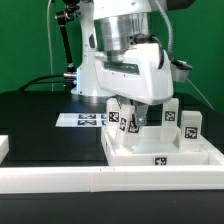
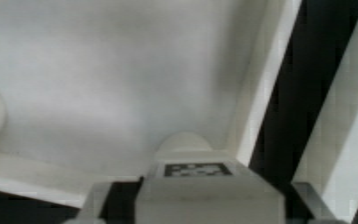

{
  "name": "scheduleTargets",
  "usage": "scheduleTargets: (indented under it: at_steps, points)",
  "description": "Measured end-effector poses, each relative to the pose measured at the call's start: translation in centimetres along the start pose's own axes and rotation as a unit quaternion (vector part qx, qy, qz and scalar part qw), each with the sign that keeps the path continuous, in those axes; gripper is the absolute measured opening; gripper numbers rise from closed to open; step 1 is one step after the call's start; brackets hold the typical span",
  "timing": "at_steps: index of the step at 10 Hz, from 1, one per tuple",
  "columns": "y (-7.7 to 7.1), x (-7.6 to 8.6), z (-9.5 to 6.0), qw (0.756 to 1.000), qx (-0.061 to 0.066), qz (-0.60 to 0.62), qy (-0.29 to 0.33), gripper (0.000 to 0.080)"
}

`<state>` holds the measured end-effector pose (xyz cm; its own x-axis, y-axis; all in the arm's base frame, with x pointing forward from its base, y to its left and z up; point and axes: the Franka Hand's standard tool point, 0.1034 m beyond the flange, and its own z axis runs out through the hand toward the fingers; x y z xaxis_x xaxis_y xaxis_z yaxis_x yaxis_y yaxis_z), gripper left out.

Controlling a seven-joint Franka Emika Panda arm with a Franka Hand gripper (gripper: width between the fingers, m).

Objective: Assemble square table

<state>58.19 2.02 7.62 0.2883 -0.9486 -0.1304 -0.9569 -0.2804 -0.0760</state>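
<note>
gripper: lowered over the white plastic square tabletop, fingers clamped on a short white tagged leg block | tabletop: on the black table, against the long white rail | three more leg blocks stand upright on the top

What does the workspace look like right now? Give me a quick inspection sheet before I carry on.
Surface: black table, with a long white rail along its near edge.
Job's things: square top lies flat inside the rail; tagged leg blocks stand upright along its far side, e.g. one at the exterior view's right, one further left. The wrist view shows a tagged leg between the fingers over the white top.
Clutter: nothing seen.
Grippers: gripper low over the top, apparently shut on a leg.
Cables: dark cables behind the arm.
Surroundings: marker board flat on the table; green backdrop.
</note>
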Motion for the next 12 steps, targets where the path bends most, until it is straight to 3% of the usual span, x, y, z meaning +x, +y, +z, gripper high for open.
scheduleTargets:
  at_steps: [1,2,3,4,9,10,11,12]
  points:
    - [0.0,0.0,0.0,1.000,0.000,-0.017,0.000,0.0300]
    - [0.0,0.0,0.0,1.000,0.000,-0.029,0.000,0.0474]
    - [0.0,-0.1,0.0,0.999,-0.002,-0.040,0.000,0.0474]
    - [0.1,-0.1,0.0,0.995,-0.006,-0.098,-0.003,0.0617]
    - [0.1,0.4,0.0,0.957,-0.001,-0.289,0.000,0.0648]
    - [0.2,0.4,-0.1,0.937,-0.011,-0.350,0.001,0.0648]
    - [0.2,0.7,-0.3,0.904,-0.032,-0.427,0.010,0.0648]
    - [0.2,1.0,-0.4,0.871,-0.039,-0.490,0.014,0.0648]
